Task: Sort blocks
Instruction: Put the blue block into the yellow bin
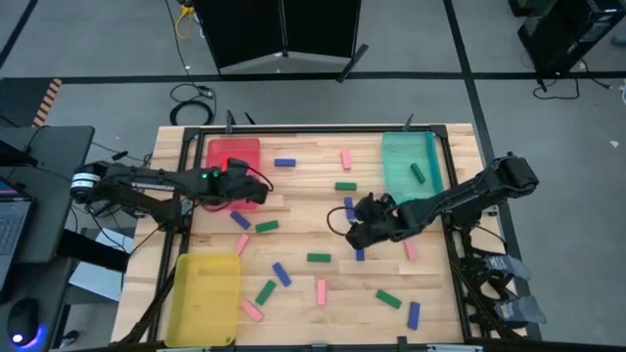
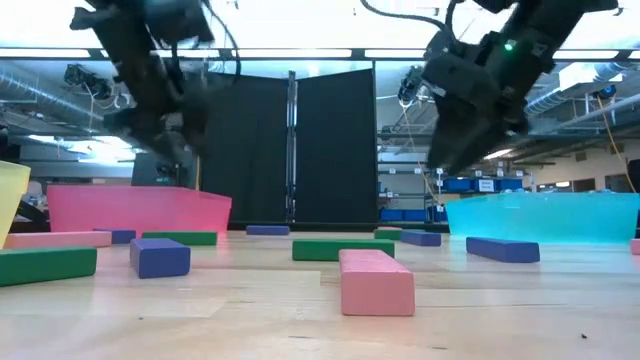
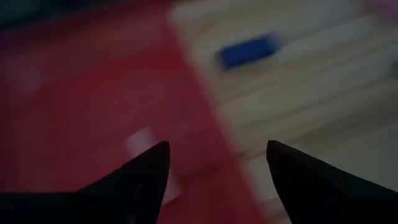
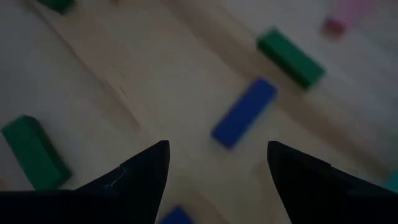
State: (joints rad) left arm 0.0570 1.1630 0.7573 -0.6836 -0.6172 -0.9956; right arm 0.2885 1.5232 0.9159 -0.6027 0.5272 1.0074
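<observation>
while the left end effector (image 1: 256, 186) hangs open over the red tray (image 1: 233, 156), the right end effector (image 1: 358, 227) spreads empty above a blue block (image 4: 243, 113) mid-bench.

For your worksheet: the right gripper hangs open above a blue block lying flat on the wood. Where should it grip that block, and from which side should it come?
Grip the blue block across its narrow width at mid-length, coming straight down from above. It lies flat on the table with clear wood along both long edges, so the open right gripper probably only needs turning until its fingers straddle those edges.
</observation>
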